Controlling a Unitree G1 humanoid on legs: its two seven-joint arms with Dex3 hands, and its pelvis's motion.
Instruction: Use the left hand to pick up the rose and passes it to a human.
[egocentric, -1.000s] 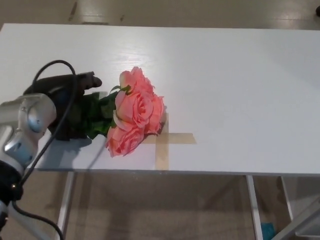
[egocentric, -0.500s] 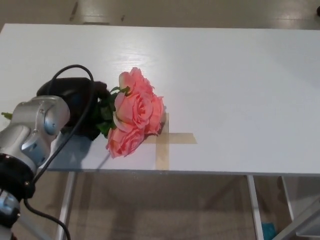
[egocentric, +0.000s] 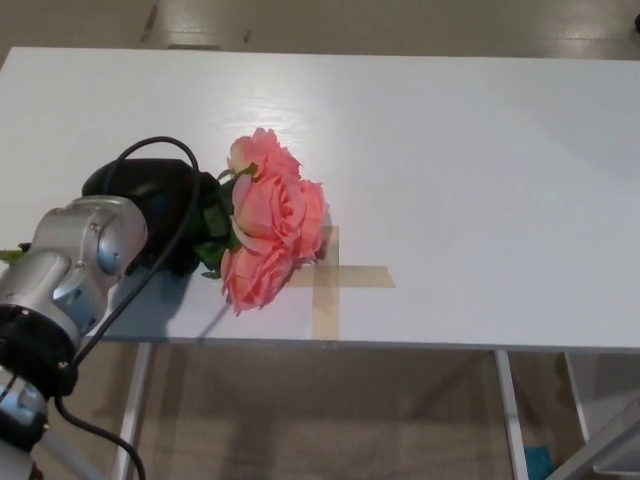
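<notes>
A bunch of pink roses (egocentric: 268, 218) with green leaves lies near the front left of the white table (egocentric: 450, 170), its blooms beside a tan tape cross (egocentric: 335, 277). My left hand (egocentric: 160, 210), black and mostly hidden behind its silver forearm (egocentric: 75, 265), sits right against the leafy stem end and looks closed around it. The blooms seem tipped up a little off the tabletop, with a shadow beneath them. My right hand does not show.
The table's front edge runs just below the roses, with grey table legs (egocentric: 505, 410) and a tan floor under it. A black cable (egocentric: 190, 200) loops over my left wrist. No person is in view.
My left hand has slid right and closed over the stems. The blooms have risen slightly and turned, shifting a little toward the table's far side.
</notes>
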